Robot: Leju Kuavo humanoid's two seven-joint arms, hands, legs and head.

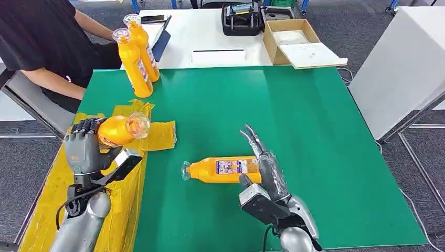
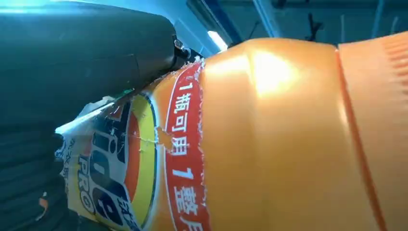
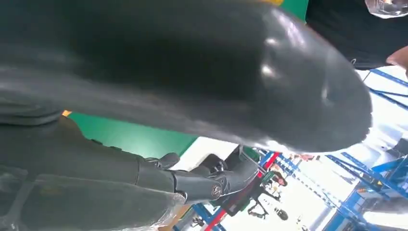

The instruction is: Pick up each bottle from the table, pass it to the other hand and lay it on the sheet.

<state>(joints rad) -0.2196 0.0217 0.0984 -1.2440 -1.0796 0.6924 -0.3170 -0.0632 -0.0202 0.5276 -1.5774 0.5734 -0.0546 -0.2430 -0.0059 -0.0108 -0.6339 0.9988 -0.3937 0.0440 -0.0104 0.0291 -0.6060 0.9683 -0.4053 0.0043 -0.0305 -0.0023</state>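
Head view gives us the left hand raised over the crinkled yellow plastic sheet at the table's left side, its dark fingers wrapped around an orange plastic detergent bottle with a clear cap; the held bottle's long axis is steeply tilted, its cap end pointing up and right toward the middle of the table. In the left wrist view we see that same bottle's torn red, yellow and blue label pressed right against the hand's dark cover. A second orange bottle with a printed label lies on its side on the green table mat, long axis left to right, cap pointing left toward the sheet and base touching the right hand. We see that hand's fingers spread and stretched forward along the bottle's base end, holding nothing. Two more upright orange bottles stand close together at the mat's far left corner, just beside a seated person in a black shirt. The sheet's front part hangs at the table's left edge, while the mat's far right part lies bare green, well apart from both hands. Beyond the mat's far edge sit a cardboard box and a black case on a white table.
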